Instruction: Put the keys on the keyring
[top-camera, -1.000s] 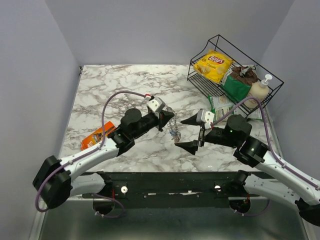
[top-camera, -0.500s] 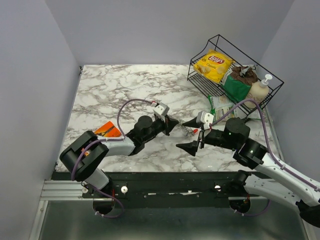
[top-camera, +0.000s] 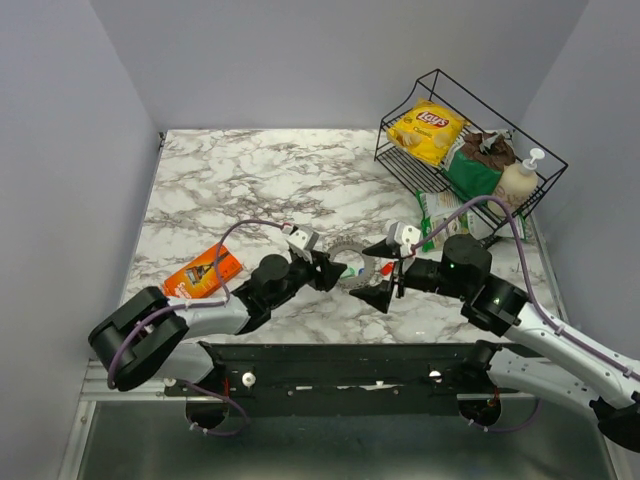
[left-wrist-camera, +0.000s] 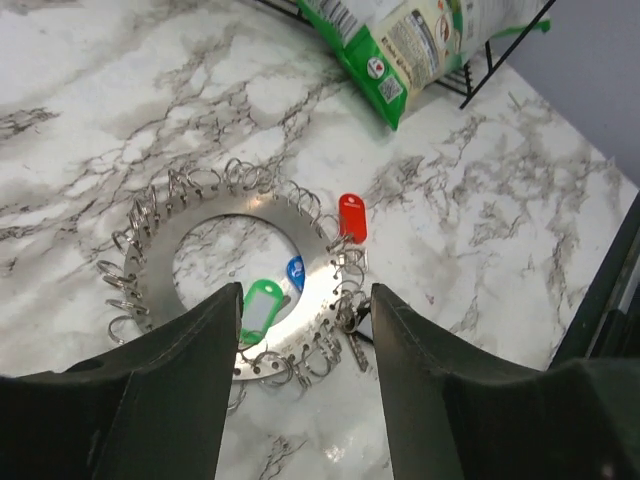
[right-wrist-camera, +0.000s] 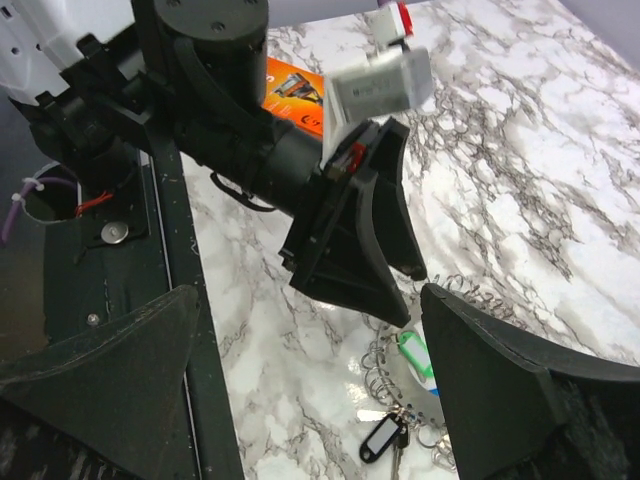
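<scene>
The keyring (left-wrist-camera: 255, 205) is a flat silvery disc rimmed with small split rings, lying on the marble between both grippers (top-camera: 347, 249). Green (left-wrist-camera: 260, 305) and blue (left-wrist-camera: 295, 272) keys rest on its band, a red one (left-wrist-camera: 352, 217) sits at its rim, and a dark tag with a metal key (left-wrist-camera: 355, 335) lies at its near edge. My left gripper (left-wrist-camera: 306, 295) is open, hovering just short of the ring, holding nothing. Opposite it, my right gripper (top-camera: 358, 268) stands wide open above the ring's other side, with the green key (right-wrist-camera: 412, 350) and dark tag (right-wrist-camera: 382, 437) below it.
A black wire basket (top-camera: 440, 82) at the back right holds a chips bag, a green bag and a soap bottle. A green-and-white packet (top-camera: 440, 210) lies beside it. An orange box (top-camera: 203, 270) lies at the left. The left gripper (right-wrist-camera: 350, 250) sits close before the right wrist camera.
The left gripper, shut on the hanging keyring a second ago, has come down toward the near edge and opened; the ring now lies flat on the table. The right gripper stayed open.
</scene>
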